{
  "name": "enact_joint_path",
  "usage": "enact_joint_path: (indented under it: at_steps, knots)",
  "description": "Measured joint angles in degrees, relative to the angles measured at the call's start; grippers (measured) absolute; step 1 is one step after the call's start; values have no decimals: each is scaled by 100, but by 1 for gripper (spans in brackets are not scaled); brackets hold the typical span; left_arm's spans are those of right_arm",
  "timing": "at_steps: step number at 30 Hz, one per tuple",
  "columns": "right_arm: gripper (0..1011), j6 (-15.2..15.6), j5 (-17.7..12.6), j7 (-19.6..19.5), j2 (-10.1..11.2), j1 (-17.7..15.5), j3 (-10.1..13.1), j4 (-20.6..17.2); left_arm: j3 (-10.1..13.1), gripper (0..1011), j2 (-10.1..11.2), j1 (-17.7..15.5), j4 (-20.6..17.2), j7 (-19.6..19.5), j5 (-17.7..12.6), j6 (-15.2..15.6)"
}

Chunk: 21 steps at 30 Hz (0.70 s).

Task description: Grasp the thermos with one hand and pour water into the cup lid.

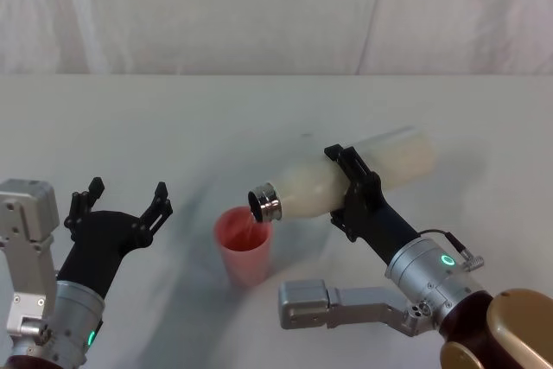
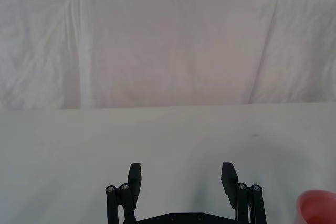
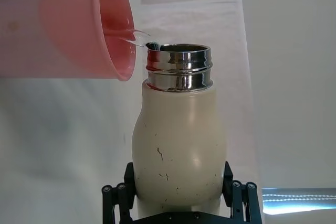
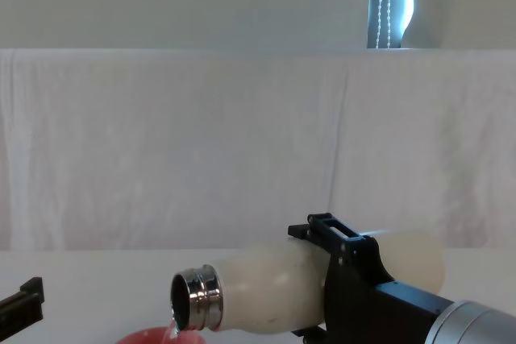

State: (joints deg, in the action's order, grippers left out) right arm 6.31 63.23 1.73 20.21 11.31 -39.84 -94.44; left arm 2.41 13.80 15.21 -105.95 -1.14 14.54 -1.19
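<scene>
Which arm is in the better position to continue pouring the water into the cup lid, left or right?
Right. The right gripper is clamped around the thermos, tilted with its steel neck over the cup lid, and water is running in. The left gripper hangs open beside the cup lid, holding nothing.

The thermos (image 1: pixel 363 174) is cream-white with a shiny steel neck and a few dark flecks on its body. The cup lid (image 1: pixel 244 244) is salmon pink, darker inside. Both claws, right (image 1: pixel 354 192) and left (image 1: pixel 121 209), are black. The counter (image 1: pixel 130 127) looks white, perhaps cloth-covered.
</scene>
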Motion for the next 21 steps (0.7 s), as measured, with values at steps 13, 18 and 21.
enact_joint_path:
  at_steps: [13,18,21]
  knots:
    - [949,30,39,62,16,21,-26,2,0,1001,0,0,0,0,0,0]
    - [949,29,41,104,24,42,-36,-12,0,1001,0,0,0,0,0,0]
    - [949,28,41,124,24,52,-42,-12,0,1001,0,0,0,0,0,0]
